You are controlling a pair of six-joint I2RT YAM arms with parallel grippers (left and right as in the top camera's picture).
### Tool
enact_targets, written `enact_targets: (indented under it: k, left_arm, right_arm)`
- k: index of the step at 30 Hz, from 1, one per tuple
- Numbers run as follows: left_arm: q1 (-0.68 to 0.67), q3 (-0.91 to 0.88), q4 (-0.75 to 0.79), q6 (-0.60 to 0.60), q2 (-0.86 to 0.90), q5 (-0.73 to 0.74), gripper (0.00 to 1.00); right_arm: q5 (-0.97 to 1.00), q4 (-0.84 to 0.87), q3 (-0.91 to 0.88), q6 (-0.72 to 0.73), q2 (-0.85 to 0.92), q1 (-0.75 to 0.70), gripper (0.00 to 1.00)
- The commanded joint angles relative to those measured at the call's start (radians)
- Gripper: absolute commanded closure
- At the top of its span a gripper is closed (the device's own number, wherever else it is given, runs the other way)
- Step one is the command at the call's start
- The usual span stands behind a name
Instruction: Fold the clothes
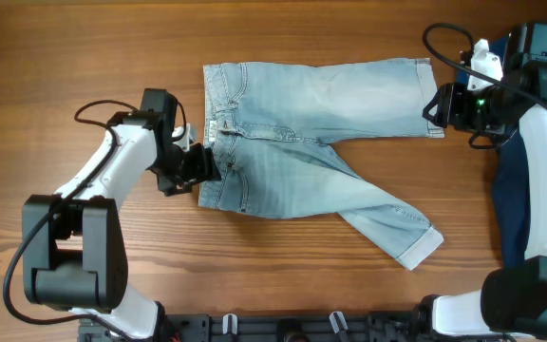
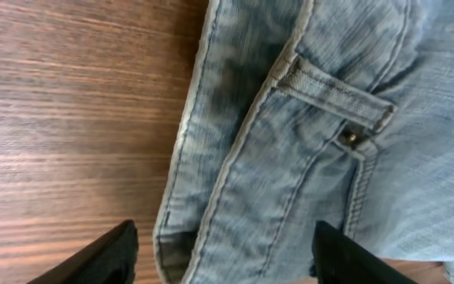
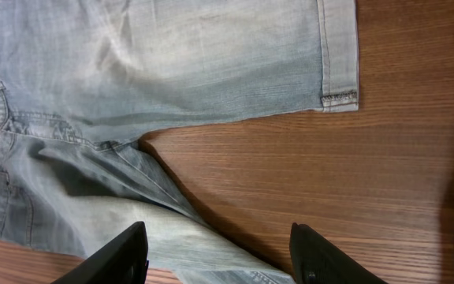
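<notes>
Left gripper (image 1: 200, 163) reaches low to the jeans (image 1: 302, 104) waistband, jaws spread astride it; right gripper (image 1: 437, 109) hovers by the cuff (image 3: 337, 55), jaws spread.

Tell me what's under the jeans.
The jeans lie spread flat on the wooden table, and bare wood shows all around them and between the two legs. Whatever sits directly beneath the denim is covered and cannot be seen.

no readable text or labels, jeans (image 1: 311, 142) rivet perhaps too blurred
</notes>
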Motion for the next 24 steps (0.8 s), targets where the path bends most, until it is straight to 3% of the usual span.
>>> enact_targets:
  k: [1, 7, 10, 12, 13, 15, 24]
  left_arm:
    - [0.006, -0.062, 0.044, 0.017, -0.01, 0.051, 0.27]
    - [0.006, -0.083, 0.091, 0.017, -0.01, 0.178, 0.28]
    - [0.007, -0.083, 0.09, 0.017, -0.01, 0.198, 0.37]
    - [0.01, -0.082, 0.09, 0.017, -0.01, 0.19, 0.52]
    - [0.014, -0.08, 0.09, 0.016, -0.01, 0.182, 0.74]
    - [0.031, -0.079, 0.09, 0.016, -0.01, 0.166, 0.84]
    - [0.203, -0.079, 0.09, 0.008, -0.01, 0.082, 0.86]
  right_arm:
    - [0.018, -0.001, -0.005, 0.007, -0.022, 0.003, 0.41]
    - [0.018, -0.001, -0.005, 0.006, -0.022, 0.003, 0.41]
    - [0.032, -0.002, -0.006, 0.007, -0.022, 0.003, 0.41]
    - [0.036, -0.001, -0.011, 0.007, -0.022, 0.003, 0.41]
    - [0.036, -0.001, -0.015, 0.007, -0.021, 0.003, 0.41]
    - [0.036, -0.001, -0.018, 0.007, -0.021, 0.003, 0.41]
    - [0.031, -0.051, -0.018, 0.066, -0.02, 0.003, 0.43]
